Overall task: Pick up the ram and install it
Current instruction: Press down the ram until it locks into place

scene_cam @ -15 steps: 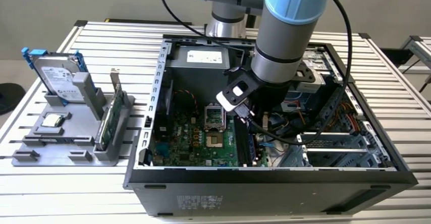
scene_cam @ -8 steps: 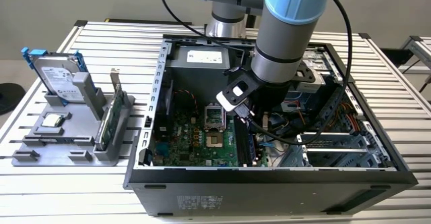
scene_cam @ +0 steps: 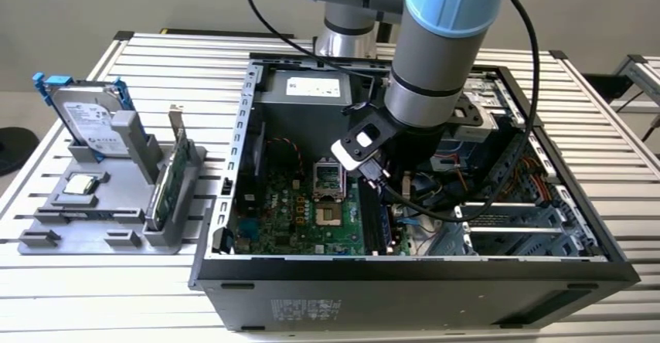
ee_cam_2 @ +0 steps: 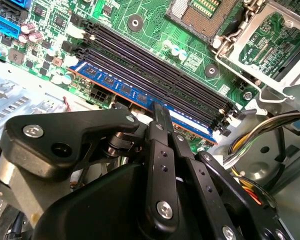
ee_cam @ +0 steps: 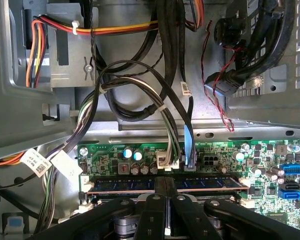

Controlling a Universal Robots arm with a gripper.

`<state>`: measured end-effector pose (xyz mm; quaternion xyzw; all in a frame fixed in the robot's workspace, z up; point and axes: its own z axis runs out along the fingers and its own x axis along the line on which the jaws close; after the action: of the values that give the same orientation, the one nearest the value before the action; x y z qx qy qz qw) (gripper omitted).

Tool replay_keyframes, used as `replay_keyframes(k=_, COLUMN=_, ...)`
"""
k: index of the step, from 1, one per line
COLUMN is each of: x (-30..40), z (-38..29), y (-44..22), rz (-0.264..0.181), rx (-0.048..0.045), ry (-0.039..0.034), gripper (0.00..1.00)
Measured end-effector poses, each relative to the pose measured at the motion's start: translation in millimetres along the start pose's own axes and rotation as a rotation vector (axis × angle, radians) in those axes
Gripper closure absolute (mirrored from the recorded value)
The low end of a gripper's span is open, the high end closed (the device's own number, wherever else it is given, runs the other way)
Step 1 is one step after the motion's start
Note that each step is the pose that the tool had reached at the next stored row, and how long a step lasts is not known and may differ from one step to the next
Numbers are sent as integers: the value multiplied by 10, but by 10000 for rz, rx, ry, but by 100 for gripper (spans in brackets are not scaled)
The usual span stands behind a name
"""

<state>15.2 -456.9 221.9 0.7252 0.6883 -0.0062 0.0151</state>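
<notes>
claw (ee_cam_2: 159,116) on ram (ee_cam_2: 120,86), cables (ee_cam: 140,100) nr

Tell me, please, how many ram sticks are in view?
1: the ram stands in the outermost memory slot of the motherboard, with the gripper at its middle. The neighbouring slots look empty; the arm may hide others.

Matt black plastic-looking gripper (ee_cam_2: 162,112), glossy green motherboard (ee_cam_2: 155,30), bare grey metal case (scene_cam: 222,196), ribbed aluminium table (scene_cam: 93,297), possibly brushed.
</notes>
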Motion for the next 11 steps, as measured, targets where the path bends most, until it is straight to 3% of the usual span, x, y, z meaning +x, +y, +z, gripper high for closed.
replay_keyframes(k=11, x=-16, z=-503, y=7, rz=0, rx=2, ry=-12, gripper=100)
